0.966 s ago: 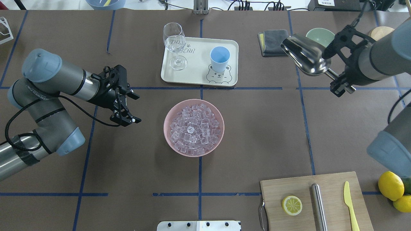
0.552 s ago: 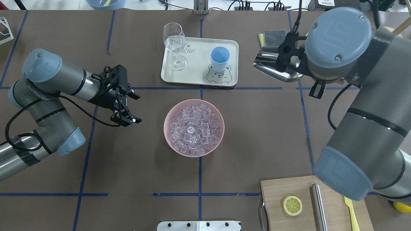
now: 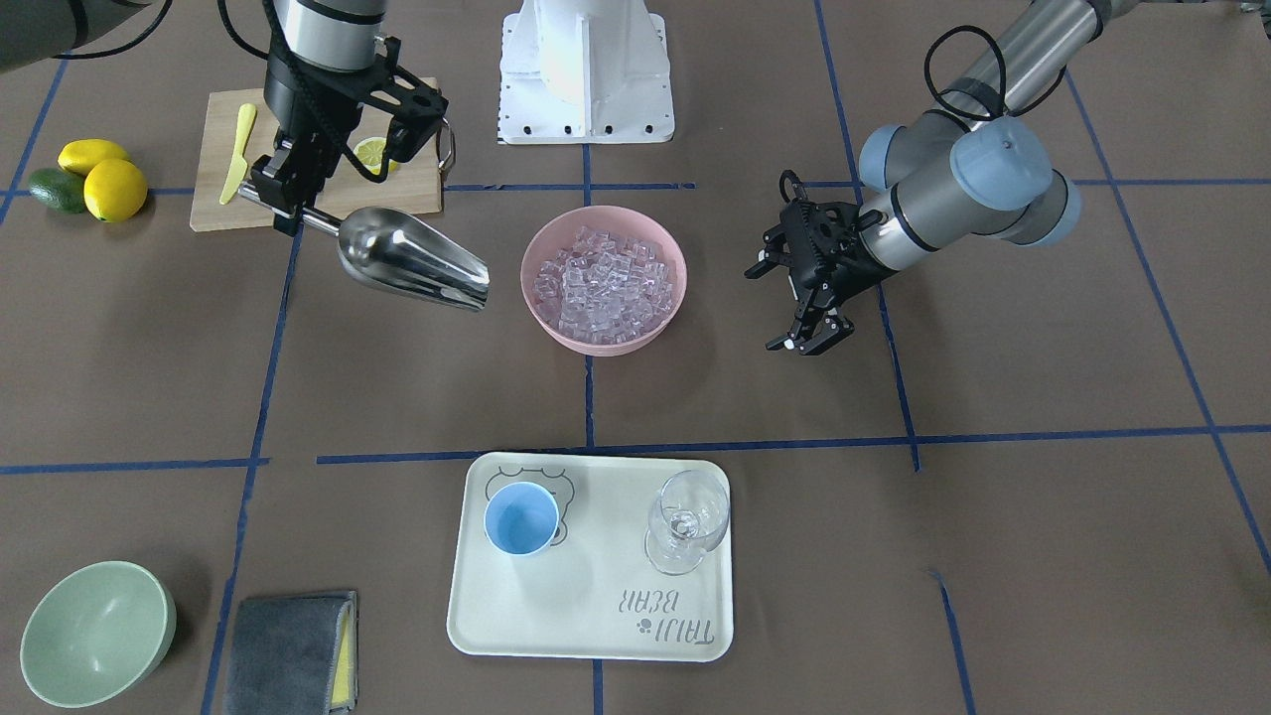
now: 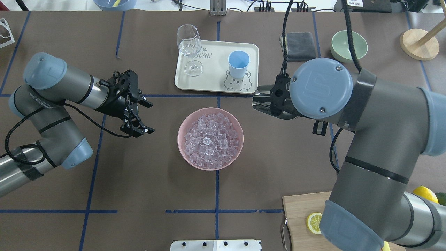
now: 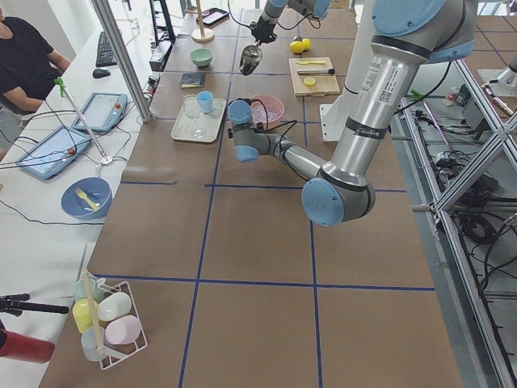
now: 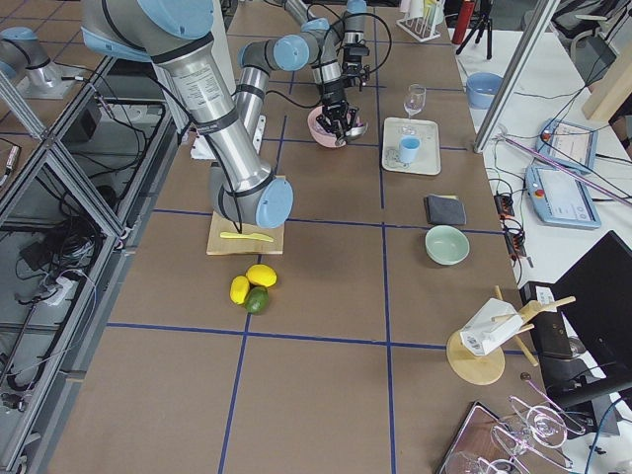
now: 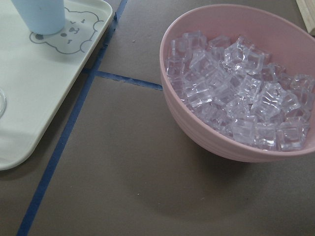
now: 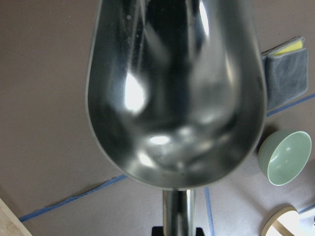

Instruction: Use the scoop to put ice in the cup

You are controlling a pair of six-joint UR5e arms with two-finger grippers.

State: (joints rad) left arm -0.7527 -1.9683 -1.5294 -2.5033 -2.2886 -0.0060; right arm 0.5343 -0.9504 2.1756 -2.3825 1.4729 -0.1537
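Right pincer (image 3: 282,204) clamped on the shiny steel scoop's (image 3: 412,260) thin handle, trough empty, beside the round pink bowl (image 3: 552,326) of clear ice cubes (image 3: 604,278); left pincer (image 4: 149,117) apart.

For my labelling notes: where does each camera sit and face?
Front: across table, facing robot; both arms.
Overhead: behind robot, looking down; both arms.
Left side: table end; left arm nearest.
Right side: opposite end; right arm nearest.
Left wrist: at ice; no fingers.
Right wrist: along scoop.
Front, overhead share cup.

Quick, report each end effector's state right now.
Left end effector: open, holding nothing.
Right end effector: closed on the scoop by its handle.
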